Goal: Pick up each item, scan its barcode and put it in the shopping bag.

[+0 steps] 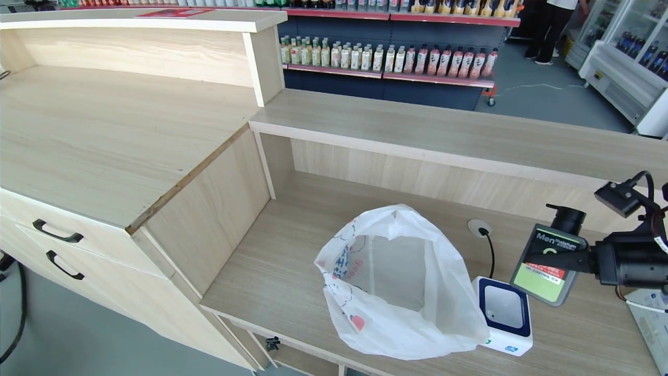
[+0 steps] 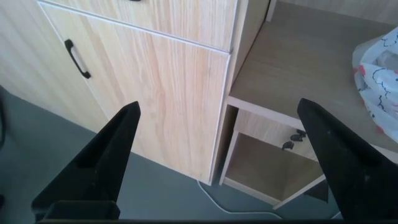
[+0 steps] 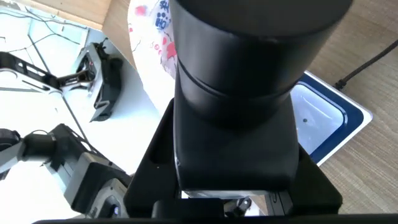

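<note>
A grey bottle point(image 1: 547, 261) with a black cap and a green and red label hangs over the low counter, tilted, with my right gripper point(image 1: 566, 259) shut on its body. From the right wrist the bottle point(image 3: 233, 99) looks black and cap-first. Just below it stands the white barcode scanner point(image 1: 505, 315) with a dark blue frame around its window; the scanner point(image 3: 320, 118) lies close under the bottle. To the scanner's left stands the white shopping bag point(image 1: 396, 284), its mouth open and upward. My left gripper point(image 2: 217, 162) is open, low beside the cabinet front, holding nothing.
A black cable point(image 1: 490, 250) runs from a grommet in the counter to the scanner. A raised wooden counter point(image 1: 104, 141) with drawers stands to the left, and a wooden ledge point(image 1: 459, 130) runs behind. Papers point(image 1: 652, 318) lie at the right edge.
</note>
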Robot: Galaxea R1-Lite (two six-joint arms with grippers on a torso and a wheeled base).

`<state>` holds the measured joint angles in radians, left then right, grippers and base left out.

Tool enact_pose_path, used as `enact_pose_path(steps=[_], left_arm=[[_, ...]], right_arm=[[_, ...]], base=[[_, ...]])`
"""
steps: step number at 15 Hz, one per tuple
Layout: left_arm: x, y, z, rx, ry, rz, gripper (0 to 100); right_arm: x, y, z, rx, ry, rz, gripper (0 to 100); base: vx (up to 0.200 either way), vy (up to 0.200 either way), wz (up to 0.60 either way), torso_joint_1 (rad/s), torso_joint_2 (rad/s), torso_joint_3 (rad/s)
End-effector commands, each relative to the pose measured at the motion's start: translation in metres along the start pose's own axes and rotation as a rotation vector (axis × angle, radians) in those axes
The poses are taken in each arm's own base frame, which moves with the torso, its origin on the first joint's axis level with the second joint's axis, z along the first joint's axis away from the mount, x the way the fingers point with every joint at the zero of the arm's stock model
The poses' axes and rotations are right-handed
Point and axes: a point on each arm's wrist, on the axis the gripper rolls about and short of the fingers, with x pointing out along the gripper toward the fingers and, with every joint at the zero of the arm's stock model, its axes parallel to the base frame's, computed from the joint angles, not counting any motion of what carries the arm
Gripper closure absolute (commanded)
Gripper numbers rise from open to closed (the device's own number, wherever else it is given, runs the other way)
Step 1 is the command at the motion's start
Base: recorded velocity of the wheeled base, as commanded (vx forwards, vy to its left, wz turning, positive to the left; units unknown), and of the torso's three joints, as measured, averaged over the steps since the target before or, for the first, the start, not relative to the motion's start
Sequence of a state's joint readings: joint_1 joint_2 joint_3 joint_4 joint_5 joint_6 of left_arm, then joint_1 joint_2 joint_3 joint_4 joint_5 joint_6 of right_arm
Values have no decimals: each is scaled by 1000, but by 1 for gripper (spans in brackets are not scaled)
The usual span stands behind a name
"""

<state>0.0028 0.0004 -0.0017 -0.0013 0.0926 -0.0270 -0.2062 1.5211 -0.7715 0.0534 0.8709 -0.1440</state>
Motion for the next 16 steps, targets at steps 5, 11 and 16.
enact_pose_path(steps=[5,11,16], left_arm=[[0,0,0,-2,-1,1,0],[0,0,0,-1,-1,0,0],[0,0,0,-1,-1,1,0]], right_arm=[[14,-21,-20,21,72,22,100],[19,-37,-28,23,95,20,100],[26,-49,-30,27,110,30,100]], base=[[0,0,0,0,0,0],[0,0,0,0,0,0],[0,0,0,0,0,0]])
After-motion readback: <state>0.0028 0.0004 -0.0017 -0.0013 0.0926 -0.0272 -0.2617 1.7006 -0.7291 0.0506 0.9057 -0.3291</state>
